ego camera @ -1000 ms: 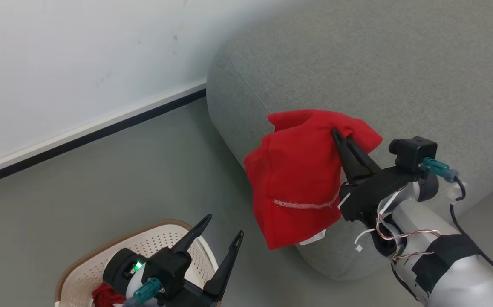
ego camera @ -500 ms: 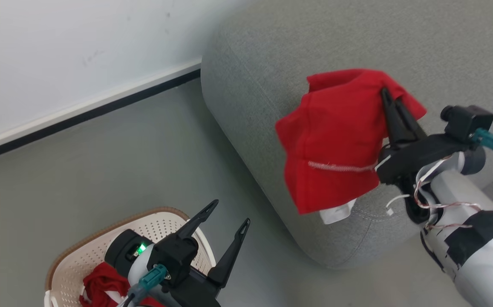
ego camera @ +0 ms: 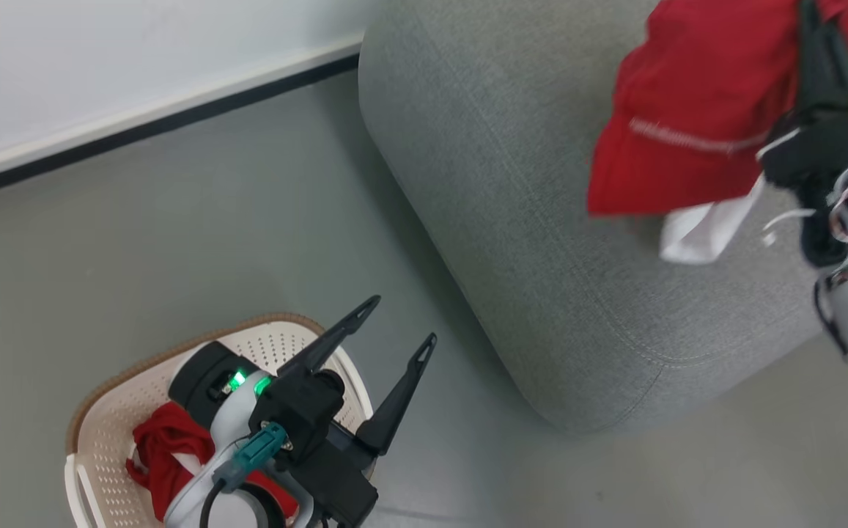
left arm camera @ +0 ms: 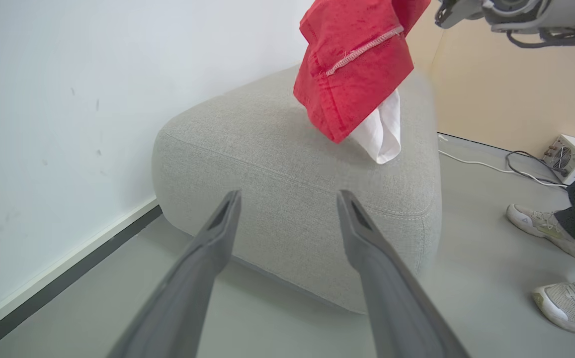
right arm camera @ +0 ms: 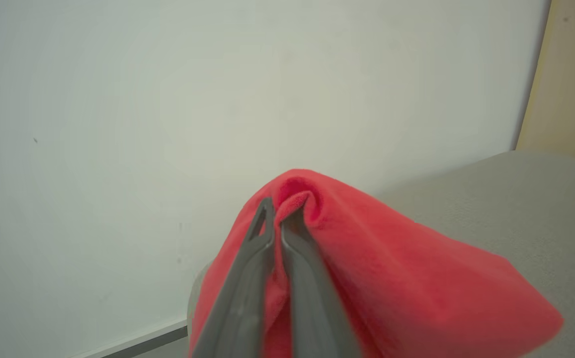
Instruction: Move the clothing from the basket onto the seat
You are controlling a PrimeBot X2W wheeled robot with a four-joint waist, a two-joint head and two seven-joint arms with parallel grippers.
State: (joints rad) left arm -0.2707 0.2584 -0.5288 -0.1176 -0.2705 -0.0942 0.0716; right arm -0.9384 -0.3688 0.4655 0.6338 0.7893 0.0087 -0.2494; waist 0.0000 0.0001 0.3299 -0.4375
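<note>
One soft, light red garment hangs limp over the seat, your right tool clenched on its bunched fold, left tool spread empty; pinch folds, not edges.

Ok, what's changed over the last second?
The right gripper, shut on a red garment throughout, carried it from the corner edge of the seat to further in over the cushion. It still hangs from the fingers, not released. The head camera also shifted, so the whole picture moved. Unchanged: the left gripper is open above the basket, with a second red garment inside.
</note>
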